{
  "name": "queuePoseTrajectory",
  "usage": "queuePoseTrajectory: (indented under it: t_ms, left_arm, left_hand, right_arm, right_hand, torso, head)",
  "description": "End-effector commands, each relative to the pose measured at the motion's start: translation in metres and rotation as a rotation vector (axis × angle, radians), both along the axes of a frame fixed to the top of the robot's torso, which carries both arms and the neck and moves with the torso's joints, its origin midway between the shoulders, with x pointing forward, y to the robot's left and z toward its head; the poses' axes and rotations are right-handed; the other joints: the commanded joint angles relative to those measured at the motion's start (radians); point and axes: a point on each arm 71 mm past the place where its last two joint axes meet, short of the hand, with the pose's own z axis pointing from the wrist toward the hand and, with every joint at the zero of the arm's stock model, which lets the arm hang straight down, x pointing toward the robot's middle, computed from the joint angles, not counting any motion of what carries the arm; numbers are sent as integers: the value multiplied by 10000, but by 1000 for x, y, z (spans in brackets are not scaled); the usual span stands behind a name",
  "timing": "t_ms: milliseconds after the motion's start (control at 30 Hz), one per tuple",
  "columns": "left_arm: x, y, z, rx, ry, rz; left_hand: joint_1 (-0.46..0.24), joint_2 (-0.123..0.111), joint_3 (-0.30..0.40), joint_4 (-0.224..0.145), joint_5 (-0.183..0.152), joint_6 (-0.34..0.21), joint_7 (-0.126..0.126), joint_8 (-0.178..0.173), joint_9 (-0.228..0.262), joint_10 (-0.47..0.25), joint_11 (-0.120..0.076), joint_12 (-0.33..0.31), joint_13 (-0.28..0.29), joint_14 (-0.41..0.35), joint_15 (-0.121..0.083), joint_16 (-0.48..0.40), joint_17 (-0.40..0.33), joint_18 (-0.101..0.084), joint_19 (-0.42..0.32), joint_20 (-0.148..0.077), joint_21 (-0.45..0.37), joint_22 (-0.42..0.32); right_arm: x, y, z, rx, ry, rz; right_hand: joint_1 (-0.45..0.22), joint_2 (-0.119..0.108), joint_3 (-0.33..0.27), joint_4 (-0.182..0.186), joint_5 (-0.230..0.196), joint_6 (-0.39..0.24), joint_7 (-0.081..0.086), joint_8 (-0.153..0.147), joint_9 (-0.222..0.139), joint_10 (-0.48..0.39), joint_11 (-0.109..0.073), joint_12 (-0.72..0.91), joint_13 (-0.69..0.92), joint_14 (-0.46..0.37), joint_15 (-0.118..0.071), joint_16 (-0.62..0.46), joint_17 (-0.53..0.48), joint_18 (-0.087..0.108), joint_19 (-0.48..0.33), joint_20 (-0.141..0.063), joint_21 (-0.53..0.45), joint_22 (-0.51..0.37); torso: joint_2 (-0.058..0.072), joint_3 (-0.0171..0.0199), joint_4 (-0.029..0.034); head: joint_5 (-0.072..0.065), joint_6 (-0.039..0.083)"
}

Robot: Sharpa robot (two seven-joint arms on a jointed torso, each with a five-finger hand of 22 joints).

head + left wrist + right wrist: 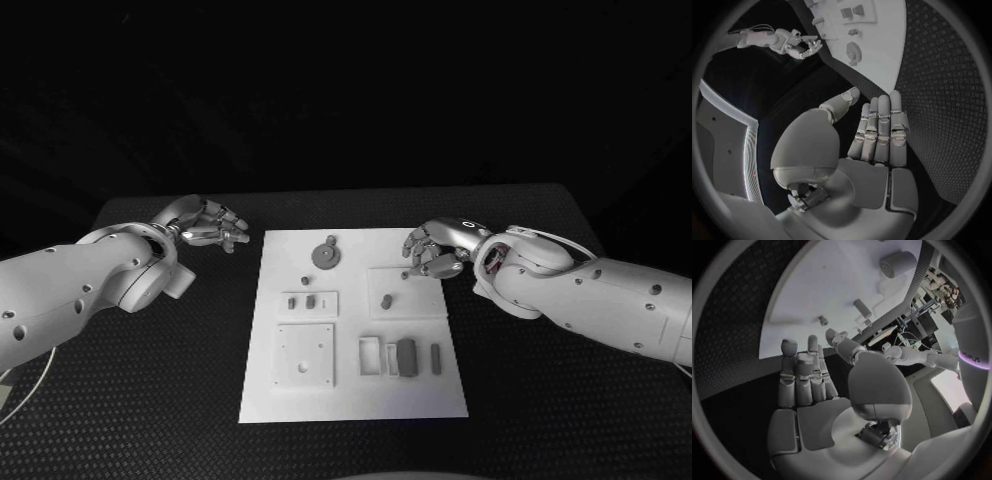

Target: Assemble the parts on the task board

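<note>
Left hand: the left hand [202, 224] hovers off the far left corner of the task board [353, 400], fingers straight and side by side, palm bare, holding nothing.
Right hand: the right hand [440, 250] hangs over the board's far right corner, fingers loosely curled but apart, nothing in them.
Board: white plate in the middle of the black table [144, 400].
Parts: a round disc [329, 256] near the far edge, a small peg [387, 300] on a raised square, slim bars [407, 357] near the front, all lying loose.
Progress: looks barely begun; I'd say nothing is picked up yet and every piece but the two small blocks in the small left plate remains to be fitted.
</note>
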Motion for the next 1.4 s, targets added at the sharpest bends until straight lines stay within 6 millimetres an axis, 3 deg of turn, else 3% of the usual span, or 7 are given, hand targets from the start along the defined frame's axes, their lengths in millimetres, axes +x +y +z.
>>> queuePoseTrajectory:
  t_ms: [33,133,400,567,800,1200,1400]
  left_arm:
    - [0,-4,2,-12,-133,-355]
    - [-1,-5,2,291,-243,-523]
    - [-1,-5,2,430,-337,-465]
    - [-2,-7,2,440,-355,-524]
    - [-2,-8,3,423,-378,-547]
    - [-3,-8,3,421,-337,-592]
    - [-3,-9,2,432,-267,-623]
  left_hand:
    - [10,64,-17,-66,-39,-50,-10,36,5,-93,14,-28,-29,85,23,-50,24,3,87,8,-49,-28]
    - [54,85,1,-78,-31,-53,-11,42,4,-119,25,-29,-55,126,15,-80,45,8,133,4,-69,-57]
    - [43,38,-21,-39,-37,-139,25,18,-17,-275,86,-43,-148,163,22,-189,103,1,186,6,-150,-134]
    - [39,40,-22,-14,-37,-163,37,12,-22,-305,100,-38,-171,172,24,-218,123,-4,202,9,-171,-153]
    - [24,34,-29,14,-38,-172,40,14,-24,-321,107,-33,-187,176,27,-243,139,-7,208,12,-192,-169]
    - [12,34,-33,57,-37,-184,43,19,-26,-340,113,-27,-212,177,32,-285,167,-9,216,12,-225,-194]
    - [19,37,-30,63,-35,-187,44,21,-27,-347,115,-27,-219,178,32,-295,175,-9,218,13,-234,-200]
  right_arm:
    - [-4,4,-6,-1679,51,146]
    - [-11,12,-10,-2065,174,390]
    - [-10,16,-9,-2099,-162,433]
    - [-9,19,-13,-2115,49,532]
    - [-8,20,-16,-2130,83,564]
    - [-7,29,-22,-2152,191,766]
    - [-9,29,-26,-2284,330,803]
  right_hand:
    - [64,-31,51,-1,17,-73,68,-41,-33,-224,66,-170,-145,9,146,-56,-25,585,-54,38,-77,184]
    - [15,-66,81,40,18,-160,87,-92,-79,-624,241,-514,-437,-2,318,-150,-81,585,-99,71,-137,169]
    - [0,35,174,133,21,-170,74,-90,-114,-723,339,-716,-806,172,415,-234,-164,585,-4,55,-169,155]
    - [44,53,214,84,16,-175,81,-90,-130,-666,345,-724,-930,222,420,-259,-185,585,31,40,-181,156]
    - [133,453,285,-30,15,-86,82,-33,-137,-493,332,-702,-1139,252,407,-295,-201,585,32,41,-224,168]
    - [86,607,244,-29,15,99,9,73,-122,-214,255,-633,-1317,293,335,-298,-193,585,78,37,-228,188]
    - [20,555,205,-18,14,254,-56,156,-95,5,185,-573,-1404,332,266,-304,-189,585,124,22,-228,190]
  torso:
    - [1,-1,-6]
    - [-8,2,22]
    - [4,-15,1]
    - [8,-20,8]
    - [8,-15,3]
    - [9,3,4]
    - [6,0,0]
  head:
    - [32,-62]
    - [55,-84]
    - [59,-103]
    - [57,-144]
    - [78,-154]
    - [83,-174]
    - [72,-205]
